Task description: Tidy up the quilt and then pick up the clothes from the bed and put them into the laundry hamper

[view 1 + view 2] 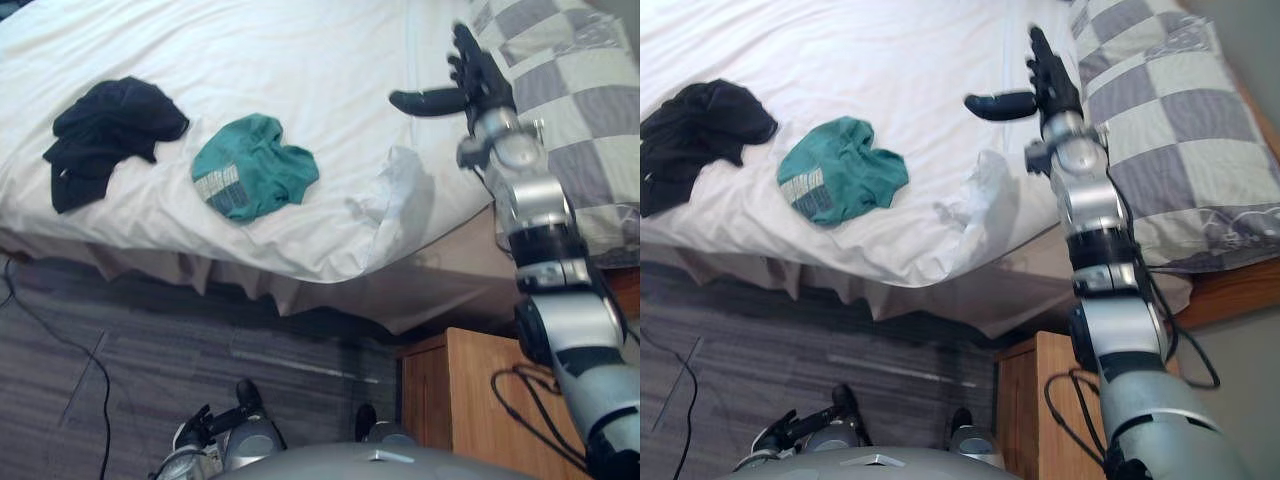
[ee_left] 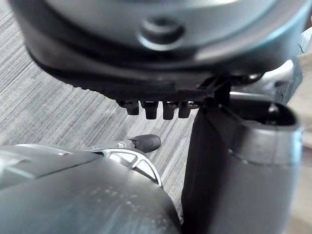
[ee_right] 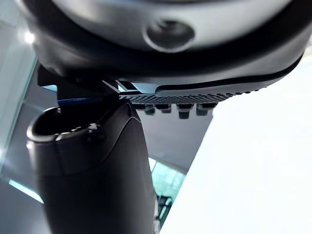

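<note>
A white quilt (image 1: 300, 60) covers the bed, with a rumpled fold (image 1: 395, 190) near its front edge. On it lie a black garment (image 1: 105, 135) at the left and a teal garment (image 1: 255, 165) nearer the middle. My right hand (image 1: 478, 75) hovers above the quilt beside the pillow, fingers straight and thumb stuck out to the left, holding nothing. It is well to the right of both garments. My left hand (image 1: 205, 430) hangs low over the floor, relaxed and holding nothing.
A grey-and-white checked pillow (image 1: 575, 110) lies at the bed's right end. A wooden nightstand (image 1: 480, 400) stands below it, close to my right arm. Grey plank floor runs along the bed's front edge.
</note>
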Tool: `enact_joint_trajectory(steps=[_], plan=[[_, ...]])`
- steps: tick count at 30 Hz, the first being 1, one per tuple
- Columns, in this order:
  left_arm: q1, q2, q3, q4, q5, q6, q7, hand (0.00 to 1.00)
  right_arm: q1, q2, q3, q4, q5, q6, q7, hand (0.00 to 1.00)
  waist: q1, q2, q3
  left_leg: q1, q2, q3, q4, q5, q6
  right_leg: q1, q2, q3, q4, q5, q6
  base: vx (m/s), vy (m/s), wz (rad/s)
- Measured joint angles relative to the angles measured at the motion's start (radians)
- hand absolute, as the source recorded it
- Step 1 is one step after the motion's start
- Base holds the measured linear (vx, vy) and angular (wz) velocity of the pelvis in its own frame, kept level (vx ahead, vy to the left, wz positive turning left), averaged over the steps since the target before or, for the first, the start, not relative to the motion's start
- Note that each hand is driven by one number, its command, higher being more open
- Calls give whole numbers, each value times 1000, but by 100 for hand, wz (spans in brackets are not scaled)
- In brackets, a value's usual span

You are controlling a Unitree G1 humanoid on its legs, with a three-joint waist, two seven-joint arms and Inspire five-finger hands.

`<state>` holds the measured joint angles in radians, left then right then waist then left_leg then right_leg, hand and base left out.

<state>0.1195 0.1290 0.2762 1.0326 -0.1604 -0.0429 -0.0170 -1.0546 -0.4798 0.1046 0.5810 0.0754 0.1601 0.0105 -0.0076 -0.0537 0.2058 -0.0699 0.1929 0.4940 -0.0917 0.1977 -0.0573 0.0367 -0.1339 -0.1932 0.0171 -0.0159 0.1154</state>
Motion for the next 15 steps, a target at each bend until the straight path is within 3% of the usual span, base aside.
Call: enact_joint_trajectory(steps=[4,10,15], plan=[[-6,-12,-7,-31,-45,-28,-7,100,-126,2,48,76,-135,-1,22,100,12,18,69,-62,21,-13,0,26,4,-61,18,-8,16,14,-11,-113,-5,8],[-14,-12,-36,-76,-73,-48,-3,100,-147,2,52,191,-413,0,29,100,12,32,135,-102,27,-1,0,35,11,-117,20,3,35,24,-6,-40,4,-3],[-44,-15,-65,-95,-77,-49,19,100,-170,-28,52,211,-461,0,49,100,5,57,178,-136,31,26,0,45,16,-166,14,17,40,36,-3,3,6,-12]])
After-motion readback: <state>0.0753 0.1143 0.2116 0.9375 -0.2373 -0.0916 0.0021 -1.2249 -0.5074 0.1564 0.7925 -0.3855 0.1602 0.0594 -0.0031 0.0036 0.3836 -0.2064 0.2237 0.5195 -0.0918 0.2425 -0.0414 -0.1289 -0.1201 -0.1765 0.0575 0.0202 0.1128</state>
